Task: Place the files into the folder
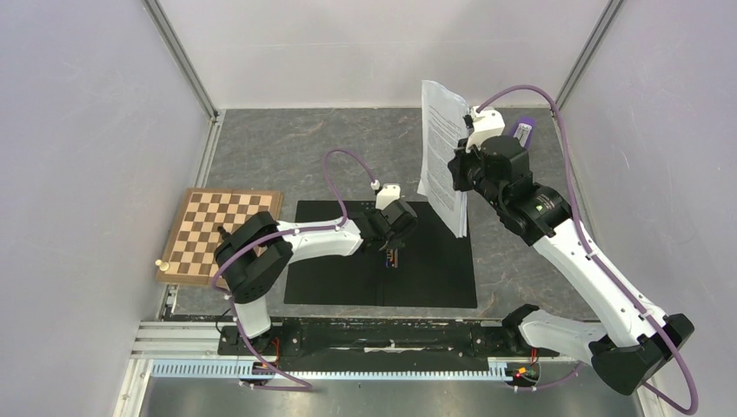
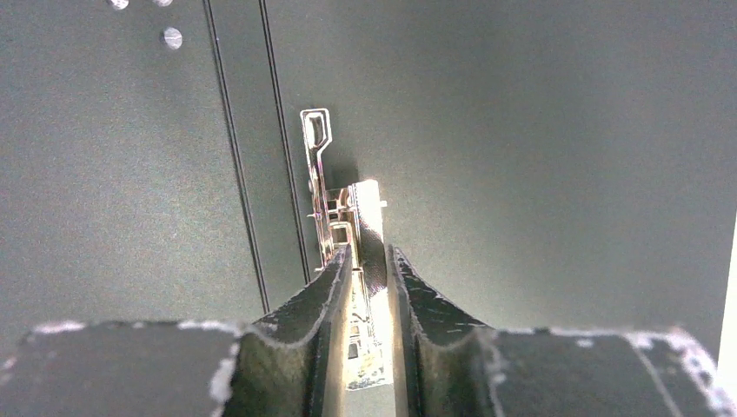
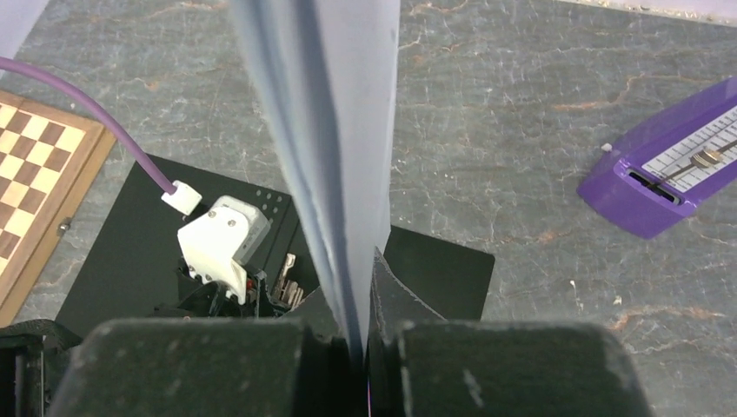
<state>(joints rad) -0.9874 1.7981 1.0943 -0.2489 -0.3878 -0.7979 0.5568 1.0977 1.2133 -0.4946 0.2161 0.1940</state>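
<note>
Left fingers are clamped on the spine clip of the folder, which lies open on the desk, probably to lift it. Right fingers pinch the files upright over the folder's right side, ready to slide under.

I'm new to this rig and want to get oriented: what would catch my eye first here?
A sheaf of white files is held upright in the right hand, over the right part of the open black folder. At its spine, the left hand pinches the metal clip. A chessboard lies at the left of the table.
</note>
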